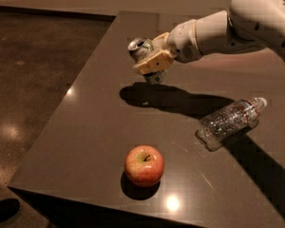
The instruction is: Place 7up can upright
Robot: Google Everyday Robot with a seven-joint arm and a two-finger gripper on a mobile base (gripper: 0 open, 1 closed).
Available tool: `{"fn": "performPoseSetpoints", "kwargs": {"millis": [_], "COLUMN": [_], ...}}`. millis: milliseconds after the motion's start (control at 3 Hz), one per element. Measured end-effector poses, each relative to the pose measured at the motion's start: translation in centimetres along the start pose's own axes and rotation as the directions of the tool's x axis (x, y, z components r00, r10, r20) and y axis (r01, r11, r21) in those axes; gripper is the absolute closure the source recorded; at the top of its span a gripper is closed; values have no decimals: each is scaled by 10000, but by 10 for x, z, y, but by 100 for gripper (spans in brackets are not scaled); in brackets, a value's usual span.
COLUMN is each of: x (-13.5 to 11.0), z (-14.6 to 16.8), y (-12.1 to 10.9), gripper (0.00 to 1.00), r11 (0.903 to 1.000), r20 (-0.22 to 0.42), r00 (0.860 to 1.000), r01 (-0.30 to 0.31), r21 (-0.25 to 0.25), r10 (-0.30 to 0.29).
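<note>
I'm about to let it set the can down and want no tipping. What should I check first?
1. Grip: gripper shut on the 7up can, held above the table: ok.
2. Can upright: tilted, top leaning up and left: not ok.
3. Spot below the can free of things: ok.
4. Apple near the front edge, well apart: ok.
5. Water bottle lying on its side to the right, apart: ok.
6. Can full or empty: cannot tell.
</note>
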State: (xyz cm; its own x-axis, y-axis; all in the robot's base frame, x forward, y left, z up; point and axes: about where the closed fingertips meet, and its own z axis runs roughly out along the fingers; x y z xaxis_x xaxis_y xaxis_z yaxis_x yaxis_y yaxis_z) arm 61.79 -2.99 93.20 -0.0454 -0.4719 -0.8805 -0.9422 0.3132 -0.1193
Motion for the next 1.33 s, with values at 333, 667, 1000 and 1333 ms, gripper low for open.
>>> {"fn": "performPoseSetpoints", "kwargs": {"millis": [333,667,1000,1333], "x": [0,3,4,6], "z": [0,-2,-4,-7], "y": [0,-9,-25,-38], "gripper": [100,100,100,100], "r11": [10000,9978,9925,9882], "r20": [-7,595,1320,1765], "r00": [10000,9960,9841,9735], "r01": [3,-670,-1215,-1515], "r21": [-15,16,105,211], "r10": [-3,667,1190,1454]}}
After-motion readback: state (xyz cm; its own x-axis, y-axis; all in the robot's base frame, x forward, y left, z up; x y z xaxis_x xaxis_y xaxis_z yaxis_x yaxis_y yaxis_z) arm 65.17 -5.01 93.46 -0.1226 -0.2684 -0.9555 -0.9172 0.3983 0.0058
